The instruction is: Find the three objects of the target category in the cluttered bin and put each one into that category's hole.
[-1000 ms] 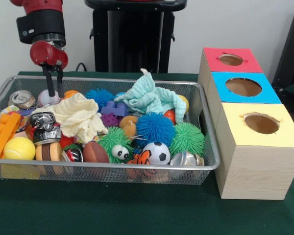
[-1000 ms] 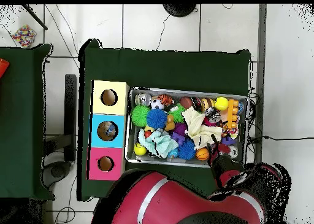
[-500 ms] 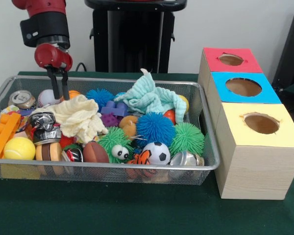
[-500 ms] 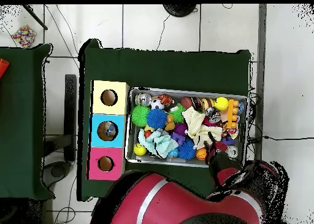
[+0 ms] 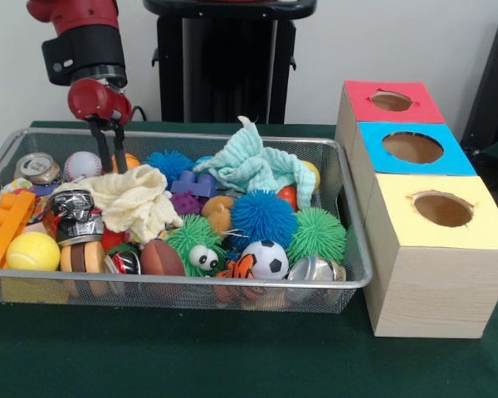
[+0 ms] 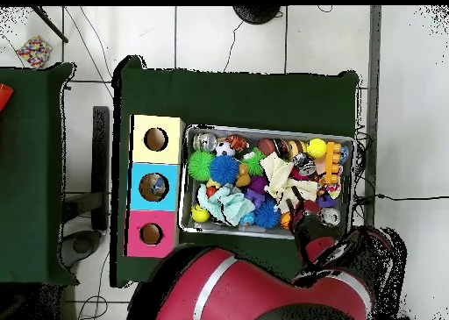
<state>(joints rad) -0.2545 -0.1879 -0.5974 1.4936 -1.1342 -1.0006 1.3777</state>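
On a green table (image 5: 232, 356), the wire bin (image 5: 349, 249) sits packed beside three holed boxes (image 5: 436, 249). The claw (image 5: 110, 162) has slid from the baseball (image 5: 82, 165) toward the orange ball (image 5: 129, 159), suggesting the search continues; its fingers hang slightly parted, gripping nothing.

The orange ball (image 5: 129, 160) sits half hidden behind the gripper (image 5: 112, 162) and cream cloth (image 5: 135, 201).

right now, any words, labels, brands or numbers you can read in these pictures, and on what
None can be read.
Crushed can: dark markings, too blurred to read.
Silver can: top only, no legible print.
Red, blue and yellow boxes: plain tops, no labels.
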